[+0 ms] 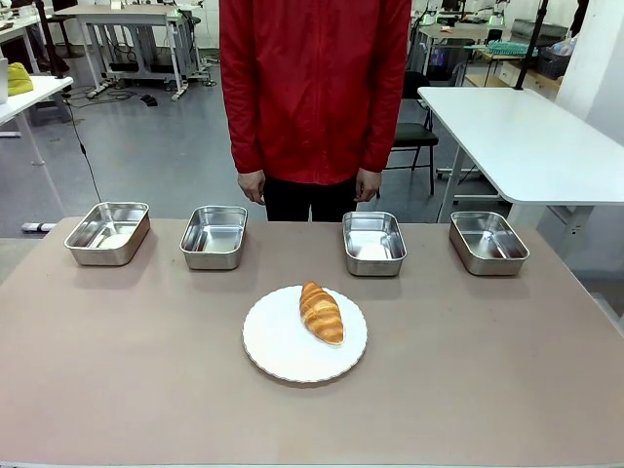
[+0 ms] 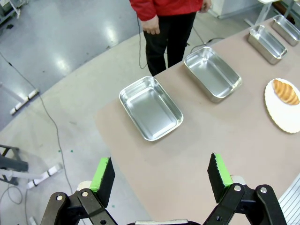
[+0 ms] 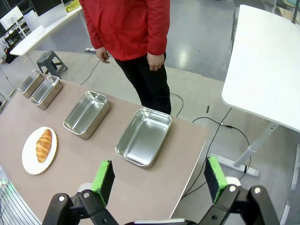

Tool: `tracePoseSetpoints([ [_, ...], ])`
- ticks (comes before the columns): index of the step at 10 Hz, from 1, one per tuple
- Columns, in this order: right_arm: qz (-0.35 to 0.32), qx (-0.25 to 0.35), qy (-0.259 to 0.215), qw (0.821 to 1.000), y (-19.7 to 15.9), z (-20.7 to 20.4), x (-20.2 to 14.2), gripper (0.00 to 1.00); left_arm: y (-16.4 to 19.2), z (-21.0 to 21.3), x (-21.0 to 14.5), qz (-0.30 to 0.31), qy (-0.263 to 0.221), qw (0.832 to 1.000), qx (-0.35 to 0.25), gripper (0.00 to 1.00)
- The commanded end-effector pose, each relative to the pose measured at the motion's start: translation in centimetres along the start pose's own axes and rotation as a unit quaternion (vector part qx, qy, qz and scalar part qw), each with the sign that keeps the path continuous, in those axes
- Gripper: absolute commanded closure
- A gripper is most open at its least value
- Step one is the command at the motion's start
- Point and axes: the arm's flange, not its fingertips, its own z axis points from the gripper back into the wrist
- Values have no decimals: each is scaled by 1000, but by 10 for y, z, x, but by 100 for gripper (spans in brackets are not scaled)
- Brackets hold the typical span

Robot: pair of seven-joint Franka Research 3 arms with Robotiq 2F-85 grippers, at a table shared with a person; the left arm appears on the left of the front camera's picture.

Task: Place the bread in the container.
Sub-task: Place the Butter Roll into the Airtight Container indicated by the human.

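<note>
Bread on plate, long axis 11-to-5 o'clock; lies 2 o'clock from left gripper, roughly 10 o'clock from right gripper; both jaws apart, empty; neither clearly nearer

The bread — a golden croissant — lies on a white plate; four steel containers beyond.

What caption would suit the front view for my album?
A croissant sits on a white plate before four steel pans, a person behind.
</note>
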Motion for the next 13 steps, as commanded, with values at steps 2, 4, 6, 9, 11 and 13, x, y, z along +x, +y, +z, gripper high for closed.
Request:
tracePoseSetpoints([
  [2,3,0,-1,1000,0,1,2,0,-1,2,0,-2,2,1000,5,0],
  [4,3,0,-1,1000,0,1,2,0,-1,2,0,-2,2,1000,5,0],
  [6,3,0,-1,1000,0,1,2,0,-1,2,0,-2,2,1000,5,0],
  [9,3,0,-1,1000,0,1,2,0,-1,2,0,-2,2,1000,5,0],
  [11,3,0,-1,1000,0,1,2,0,-1,2,0,-2,2,1000,5,0],
  [13,3,0,-1,1000,0,1,2,0,-1,2,0,-2,2,1000,5,0],
])
